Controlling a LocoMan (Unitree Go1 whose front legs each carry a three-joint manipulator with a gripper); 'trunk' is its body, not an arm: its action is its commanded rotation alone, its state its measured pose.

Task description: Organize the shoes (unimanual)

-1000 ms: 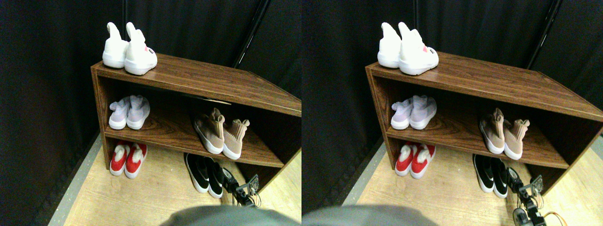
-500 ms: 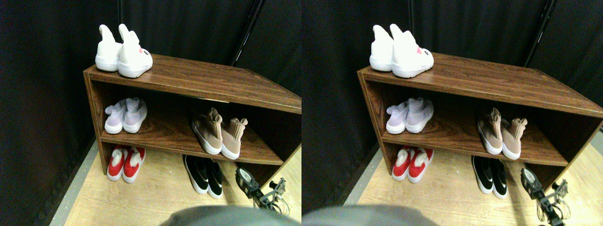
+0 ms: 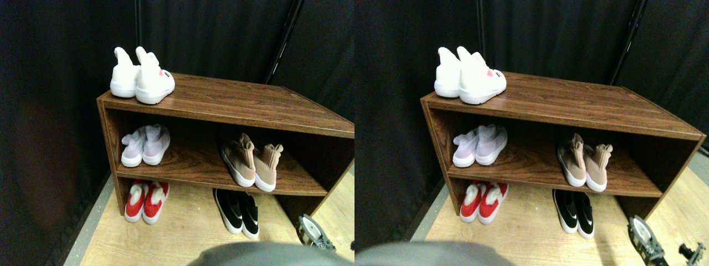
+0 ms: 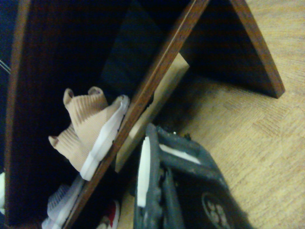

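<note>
Tan sock-shoes stand on the middle shelf, toes outward; black slip-ons below likewise. Right pincer: grip unclear.

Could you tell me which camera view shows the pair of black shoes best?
The stereo pair view: both black shoes stand side by side on the floor under the shelf, fully lit and unobstructed. In the wrist view I cannot make them out; the jaw frame fills the lower part.
</note>
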